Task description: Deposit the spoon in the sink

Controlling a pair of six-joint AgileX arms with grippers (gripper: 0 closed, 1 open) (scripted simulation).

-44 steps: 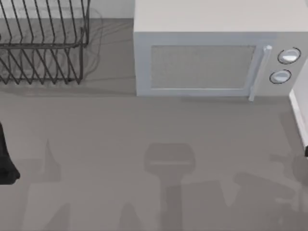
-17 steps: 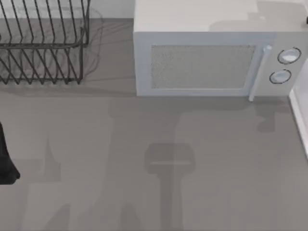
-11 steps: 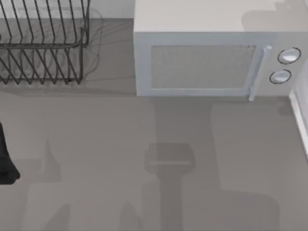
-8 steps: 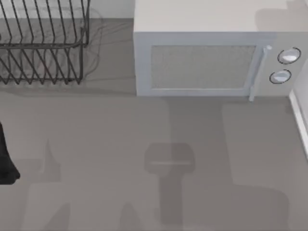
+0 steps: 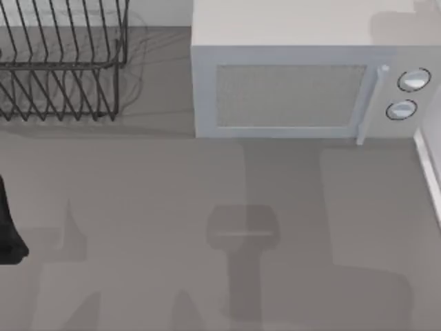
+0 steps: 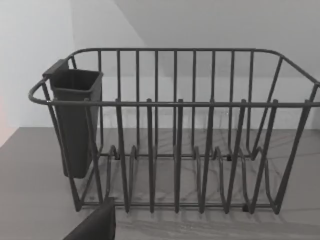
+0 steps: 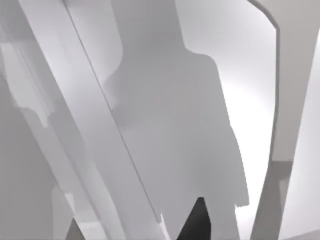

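One dish rack [image 5: 58, 62], edge-cropped.

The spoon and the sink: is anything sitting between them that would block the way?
I cannot tell: these pictures do not let me place a spoon or a sink. On the counter stand a wire dish rack at the back left and a microwave at the back right. The left arm sits at the left edge.
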